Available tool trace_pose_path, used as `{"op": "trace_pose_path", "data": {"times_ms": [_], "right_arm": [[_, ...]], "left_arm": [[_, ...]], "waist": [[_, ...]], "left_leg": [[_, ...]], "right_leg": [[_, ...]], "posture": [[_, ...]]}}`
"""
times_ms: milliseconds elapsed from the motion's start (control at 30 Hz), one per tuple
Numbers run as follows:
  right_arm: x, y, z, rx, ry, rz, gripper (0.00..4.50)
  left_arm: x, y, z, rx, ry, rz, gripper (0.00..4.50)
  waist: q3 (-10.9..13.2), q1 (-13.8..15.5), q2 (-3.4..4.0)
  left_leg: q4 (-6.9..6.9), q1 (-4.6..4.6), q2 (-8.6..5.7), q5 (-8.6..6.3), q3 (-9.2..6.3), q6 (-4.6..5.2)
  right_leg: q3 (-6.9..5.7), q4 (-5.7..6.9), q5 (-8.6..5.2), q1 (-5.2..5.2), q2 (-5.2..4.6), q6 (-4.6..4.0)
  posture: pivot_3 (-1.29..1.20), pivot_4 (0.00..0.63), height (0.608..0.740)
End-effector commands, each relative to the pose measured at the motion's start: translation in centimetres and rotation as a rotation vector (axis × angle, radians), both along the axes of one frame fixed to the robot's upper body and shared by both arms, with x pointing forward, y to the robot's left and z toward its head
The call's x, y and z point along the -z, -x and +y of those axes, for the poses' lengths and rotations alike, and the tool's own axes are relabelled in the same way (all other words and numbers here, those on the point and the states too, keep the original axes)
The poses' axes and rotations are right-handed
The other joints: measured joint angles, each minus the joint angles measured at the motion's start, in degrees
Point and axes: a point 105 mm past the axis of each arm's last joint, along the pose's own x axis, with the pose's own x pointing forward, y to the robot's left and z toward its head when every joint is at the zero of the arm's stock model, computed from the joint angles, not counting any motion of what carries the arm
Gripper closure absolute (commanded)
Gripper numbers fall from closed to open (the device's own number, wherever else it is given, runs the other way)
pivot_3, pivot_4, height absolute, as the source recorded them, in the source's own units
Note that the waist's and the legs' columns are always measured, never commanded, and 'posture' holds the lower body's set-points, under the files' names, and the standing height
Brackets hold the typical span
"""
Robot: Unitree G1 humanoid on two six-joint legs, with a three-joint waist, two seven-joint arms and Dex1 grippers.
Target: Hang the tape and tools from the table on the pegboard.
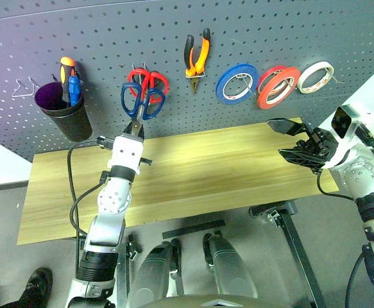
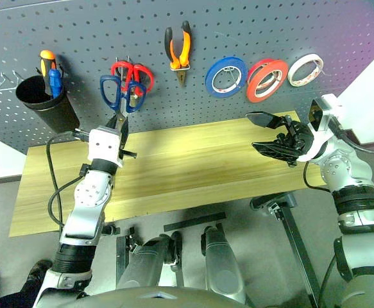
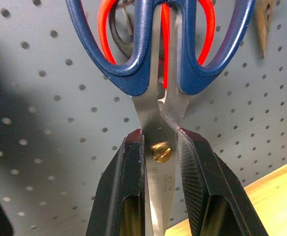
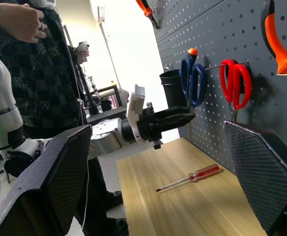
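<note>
The left end effector (image 3: pixel 160 162) is clamped narrow on the blades of the blue-handled scissors (image 1: pixel 142 101), its fingers (image 3: pixel 126 187) pinching the steel just beside the brass pivot screw. Gripping them there leaves both handle loops free, which is what a hook needs. The loops are held out from the pegboard (image 1: pixel 340 32), overlapping the red-handled scissors (image 1: pixel 149 81) that already hang there. Whether a blue loop has actually caught on a hook cannot be told, since the blue handles hide that spot.

The rest of the job looks mostly done. To the right of the red scissors on the pegboard hang the orange-and-black pliers (image 1: pixel 197 54), nose down, then a blue roll of tape (image 1: pixel 237 83), the red-orange tape (image 1: pixel 278 86) and a cream-white roll (image 1: pixel 315 76). To their left a black cup (image 1: pixel 63 112) holds an orange screwdriver (image 1: pixel 67 74) and a blue one.

The thin red-handled screwdriver (image 4: pixel 190 178) lies flat on the bench (image 1: pixel 193 173), below the pegboard, and is not yet hung. It is probably the last item.

The right end effector (image 1: pixel 292 138) hovers over the bench's right end, below the tape rolls, jaws spread wide and holding nothing, seemingly kept clear while the left arm works. A person stands beyond the bench's far end.
</note>
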Motion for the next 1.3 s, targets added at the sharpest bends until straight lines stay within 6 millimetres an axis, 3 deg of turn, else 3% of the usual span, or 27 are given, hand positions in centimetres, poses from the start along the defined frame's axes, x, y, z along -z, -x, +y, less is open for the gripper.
{"op": "trace_pose_path", "data": {"times_ms": [33,200,667,933,1033,1133,1300], "right_arm": [[-1.1,0.0,-0.3,0.003,-0.002,-0.050,0.00],[-1.1,-0.1,-0.3,0.009,-0.002,-0.052,0.00],[-0.8,0.1,0.1,-0.007,0.004,-0.049,0.00],[-0.8,0.3,0.1,-0.011,0.006,-0.053,0.00],[-0.8,0.3,0.1,-0.012,0.007,-0.052,0.00],[-0.7,0.3,0.1,-0.011,0.008,-0.050,0.00],[-0.8,0.3,0.0,-0.009,0.008,-0.047,0.00]], "left_arm": [[-1.1,-0.3,0.1,0.009,0.006,-0.030,3.82],[-1.7,-0.6,0.1,0.015,0.006,-0.055,3.82],[1.3,-3.7,1.2,-0.074,0.177,0.194,3.82],[0.3,-5.1,0.9,-0.077,0.179,0.202,3.82],[0.8,-5.3,1.3,-0.110,0.183,0.242,3.82],[1.2,-5.3,1.2,-0.100,0.166,0.279,3.01],[0.4,-4.9,1.4,-0.130,0.133,0.204,1.44]], "waist": [[0.00,-0.01,0.00],[0.00,-0.03,0.00],[-0.09,-0.40,0.10],[-0.26,-0.76,0.11],[-0.63,-0.84,0.13],[-0.88,-0.98,0.10],[-0.88,-0.86,0.09]], "left_leg": [[0.00,0.00,0.00,0.00,0.00,0.00],[0.01,0.00,0.00,0.00,0.01,0.00],[0.29,0.01,0.00,-0.06,0.07,0.10],[0.79,0.02,0.00,-0.19,0.14,0.05],[0.80,0.02,0.01,-0.19,0.20,0.05],[0.80,0.02,0.01,-0.19,0.20,0.06],[0.80,0.00,0.01,-0.20,0.21,0.07]], "right_leg": [[0.00,0.00,0.00,0.00,0.00,0.00],[0.00,0.01,0.00,0.00,0.00,0.00],[-0.02,0.16,0.03,0.02,0.00,0.05],[-0.05,0.31,0.26,0.16,-0.04,0.25],[-0.05,0.31,0.29,0.14,-0.07,0.27],[-0.05,0.30,0.29,0.13,-0.07,0.27],[-0.05,0.28,0.29,0.12,-0.10,0.27]], "posture": [[-0.24,0.222,0.729],[-0.24,0.222,0.729],[-0.25,0.217,0.729],[-0.25,0.213,0.729],[-0.26,0.213,0.729],[-0.26,0.213,0.729],[-0.25,0.214,0.729]]}}
